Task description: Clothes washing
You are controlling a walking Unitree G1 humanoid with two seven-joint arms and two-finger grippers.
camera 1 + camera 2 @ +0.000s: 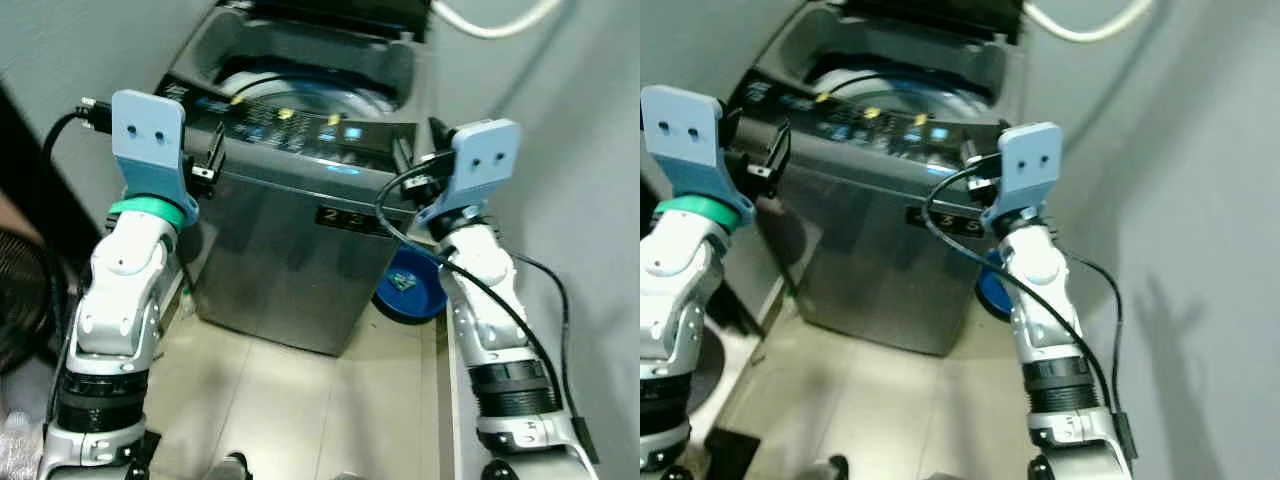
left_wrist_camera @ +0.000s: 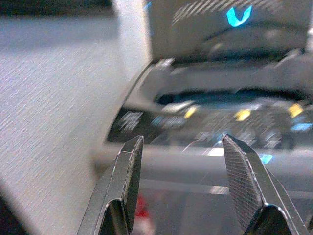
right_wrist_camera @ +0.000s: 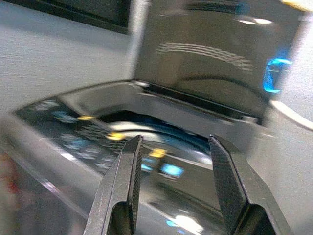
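Note:
A grey top-loading washing machine [image 1: 290,250] stands before me with its lid [image 3: 205,54] raised. The drum opening [image 1: 300,85] shows behind a dark control panel [image 1: 290,130] with yellow and lit blue buttons. No clothes can be made out. My left gripper [image 1: 210,155] is held up at the machine's front left corner, open and empty, its fingers [image 2: 128,171] framing the panel. My right gripper [image 1: 415,155] hovers at the front right corner, also open with nothing between its fingers [image 3: 225,181].
A blue basin [image 1: 410,285] lies on the floor to the right of the machine, against the grey wall [image 1: 590,200]. A white hose [image 1: 490,25] curves along the wall to the right of the lid. Dark objects [image 1: 20,290] crowd the left. Beige tiled floor [image 1: 280,400] lies in front.

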